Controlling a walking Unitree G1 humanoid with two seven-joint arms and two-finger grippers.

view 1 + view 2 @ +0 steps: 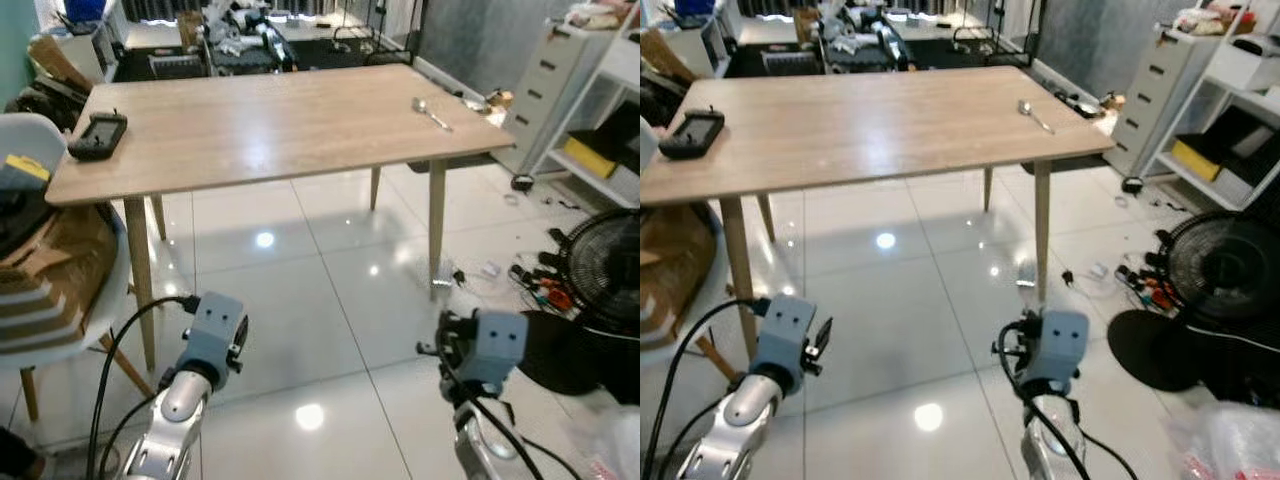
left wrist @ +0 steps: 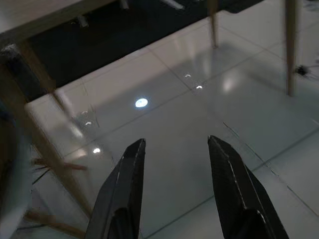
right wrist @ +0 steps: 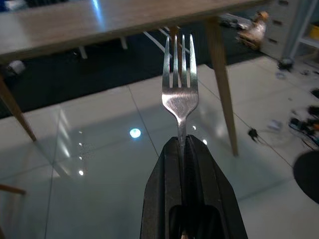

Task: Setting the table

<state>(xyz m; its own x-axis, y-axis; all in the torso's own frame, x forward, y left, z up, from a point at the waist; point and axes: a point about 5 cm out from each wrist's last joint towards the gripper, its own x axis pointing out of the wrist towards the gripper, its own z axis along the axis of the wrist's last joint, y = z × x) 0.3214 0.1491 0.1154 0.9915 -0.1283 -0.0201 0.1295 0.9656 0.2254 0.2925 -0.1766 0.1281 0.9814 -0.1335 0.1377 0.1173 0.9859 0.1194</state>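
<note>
A light wooden table [image 1: 260,125] stands ahead of me on a glossy white tile floor. A silver spoon [image 1: 431,113] lies near its far right corner. My right gripper [image 3: 182,145] is shut on a silver fork [image 3: 180,82], whose tines point up toward the table edge in the right wrist view. My left gripper [image 2: 174,147] is open over the floor with nothing between its fingers [image 2: 130,164]. Both arms are held low in front of me, short of the table: the left wrist [image 1: 212,335] and the right wrist [image 1: 490,350].
A black phone-like device [image 1: 98,135] lies on the table's left end. A white chair [image 1: 60,300] piled with things stands at my left. A black fan [image 1: 605,270], loose tools [image 1: 545,285] and white drawers [image 1: 545,85] crowd the right side. More clutter [image 1: 235,35] sits beyond the table.
</note>
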